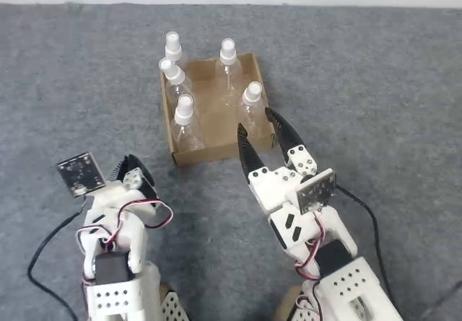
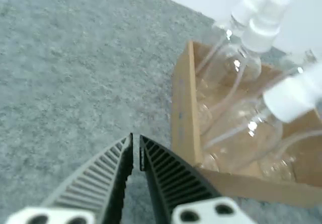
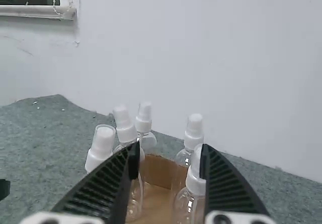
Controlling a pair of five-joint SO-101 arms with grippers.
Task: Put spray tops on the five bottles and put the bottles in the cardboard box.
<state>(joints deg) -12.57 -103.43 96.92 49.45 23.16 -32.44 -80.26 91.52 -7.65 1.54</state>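
Nearest us, the left end effector [image 1: 134, 171] hangs clenched over the table [image 1: 375, 83], short of the near-left corner of the cardboard box [image 1: 209, 155]. The right end effector [image 1: 254, 121] is released, with its fingers spread above the box's near-right corner. The near-right bottle [image 1: 252, 97] stands upright in the box just beyond those tips, capped and not gripped. Farther on, four more capped bottles [image 1: 185, 112] stand in the box. We judge the right arm the nearer one, with little left but to back away cleanly.

My left arm [image 1: 115, 207] and right arm [image 1: 285, 191] are white plastic, with black ribbed fingers [image 2: 171, 178], red-and-black cables [image 1: 160, 216] and square wrist boards [image 1: 81, 173].
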